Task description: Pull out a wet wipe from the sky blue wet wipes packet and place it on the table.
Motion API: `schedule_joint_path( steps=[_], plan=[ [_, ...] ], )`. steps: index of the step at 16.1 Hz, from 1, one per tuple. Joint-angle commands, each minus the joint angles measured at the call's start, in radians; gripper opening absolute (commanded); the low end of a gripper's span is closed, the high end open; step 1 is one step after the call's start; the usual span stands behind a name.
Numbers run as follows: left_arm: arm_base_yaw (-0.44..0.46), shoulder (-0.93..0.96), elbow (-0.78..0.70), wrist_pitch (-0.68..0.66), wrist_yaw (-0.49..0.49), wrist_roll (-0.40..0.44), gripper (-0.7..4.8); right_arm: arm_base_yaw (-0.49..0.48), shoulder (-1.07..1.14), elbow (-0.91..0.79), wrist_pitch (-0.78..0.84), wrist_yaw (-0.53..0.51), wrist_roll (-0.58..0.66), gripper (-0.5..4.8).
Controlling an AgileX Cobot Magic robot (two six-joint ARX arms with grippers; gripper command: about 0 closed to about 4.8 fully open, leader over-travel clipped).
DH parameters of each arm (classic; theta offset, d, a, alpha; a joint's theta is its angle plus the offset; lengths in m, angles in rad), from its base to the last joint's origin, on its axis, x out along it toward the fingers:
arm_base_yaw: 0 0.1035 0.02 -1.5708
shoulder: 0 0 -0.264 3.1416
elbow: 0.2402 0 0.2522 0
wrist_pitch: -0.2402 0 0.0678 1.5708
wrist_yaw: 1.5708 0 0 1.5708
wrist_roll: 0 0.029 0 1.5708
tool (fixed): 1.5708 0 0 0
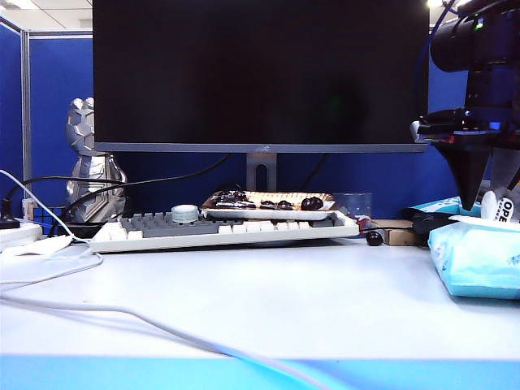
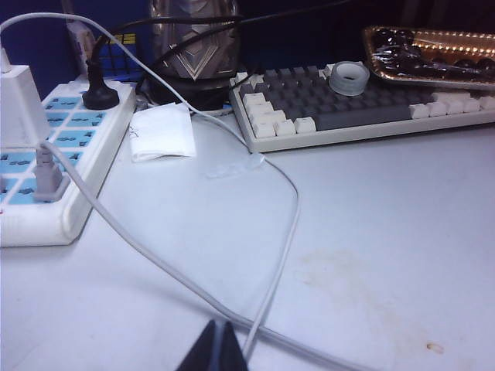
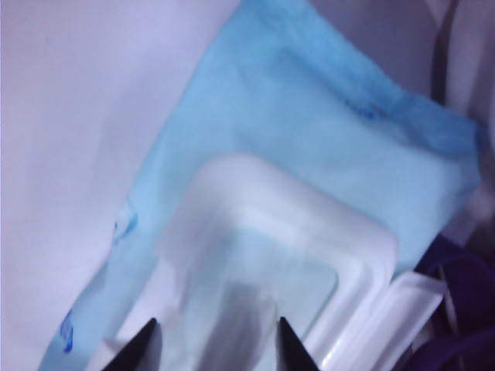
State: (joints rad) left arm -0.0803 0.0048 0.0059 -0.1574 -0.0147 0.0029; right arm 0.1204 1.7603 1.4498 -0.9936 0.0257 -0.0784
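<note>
**Right gripper poised over the packet's open lid**

The packet [image 3: 309, 154] lies at the table's [image 1: 268, 301] right edge, its white flip lid [image 3: 410, 309] swung back so the dispensing window is exposed. The right gripper [image 3: 214, 344] hangs directly above that window, jaws parted about the opening's width, holding nothing, apparently lined up to pinch a wipe. The tip of a wipe is visibly out already. The left gripper [image 2: 218, 348] rests low over a cable [image 2: 290, 232], tips together, clear of the work.

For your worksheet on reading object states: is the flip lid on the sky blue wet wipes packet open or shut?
Open. In the right wrist view the white lid is swung back off its frame on the sky blue wet wipes packet, with the right gripper open over the opening.
</note>
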Motion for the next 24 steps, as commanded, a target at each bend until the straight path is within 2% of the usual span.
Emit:
schedule_joint_path(
  steps=[1,3,5,6,18,24],
  plan=[
    [0.0,-0.003,0.0,-0.013,0.0,-0.003,-0.03,0.001,-0.007,0.005,-0.023,0.041,-0.001,2.01],
    [0.0,-0.003,0.0,-0.013,0.0,-0.003,-0.03,0.0,-0.007,0.005,-0.026,0.043,-0.001,1.89],
    [0.0,-0.003,0.0,-0.013,0.0,-0.003,-0.03,0.0,-0.007,0.006,-0.026,0.043,-0.001,0.39],
    [0.0,-0.003,0.0,-0.013,0.0,-0.003,-0.03,0.001,-0.007,0.006,-0.025,0.043,-0.001,-0.01],
    [0.0,-0.003,0.0,-0.013,0.0,-0.003,-0.03,0.001,-0.046,0.017,0.002,0.043,-0.006,-0.01],
    [0.0,-0.003,0.0,-0.013,0.0,-0.003,-0.03,0.001,-0.057,0.105,0.0,0.042,-0.009,-0.01]
  ],
)
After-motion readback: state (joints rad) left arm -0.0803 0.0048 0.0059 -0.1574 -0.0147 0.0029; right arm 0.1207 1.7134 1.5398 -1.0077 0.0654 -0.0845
